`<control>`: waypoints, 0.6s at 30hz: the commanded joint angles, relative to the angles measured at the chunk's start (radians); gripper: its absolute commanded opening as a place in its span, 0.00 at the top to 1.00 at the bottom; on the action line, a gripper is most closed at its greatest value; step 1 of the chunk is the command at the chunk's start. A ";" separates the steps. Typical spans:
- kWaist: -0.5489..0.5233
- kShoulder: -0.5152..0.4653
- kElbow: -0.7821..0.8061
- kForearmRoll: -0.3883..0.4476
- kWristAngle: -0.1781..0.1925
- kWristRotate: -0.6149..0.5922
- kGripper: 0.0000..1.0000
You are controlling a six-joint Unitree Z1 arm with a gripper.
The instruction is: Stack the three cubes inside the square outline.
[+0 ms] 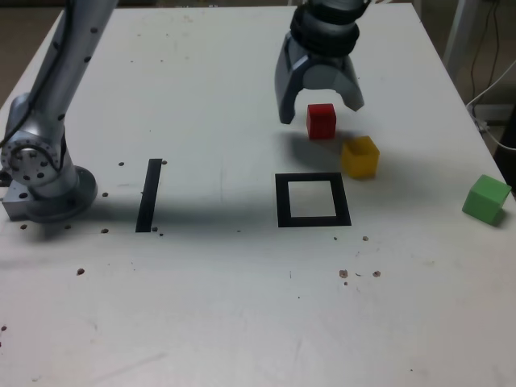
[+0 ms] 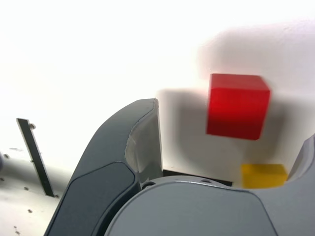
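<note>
A: The gripper (image 1: 320,109) hangs over the red cube (image 1: 321,121), its smooth grey curved fingers (image 1: 288,90) spread wide, nothing between them.

B: And the blocks?

A: All matte, sharp-edged, each sitting apart on the white table (image 1: 226,306). The yellow cube (image 1: 359,156) is just beside the red one, near the square outline (image 1: 313,200) of thick black tape. The green cube (image 1: 486,198) lies well off toward the exterior view's right.
</note>
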 commanded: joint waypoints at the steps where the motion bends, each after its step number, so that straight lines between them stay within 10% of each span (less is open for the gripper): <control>1: 0.012 0.029 -0.017 -0.003 -0.007 0.011 0.04; 8: 0.034 0.084 -0.056 -0.006 -0.011 0.031 0.16; 18: 0.035 0.094 -0.074 -0.026 0.017 0.027 0.70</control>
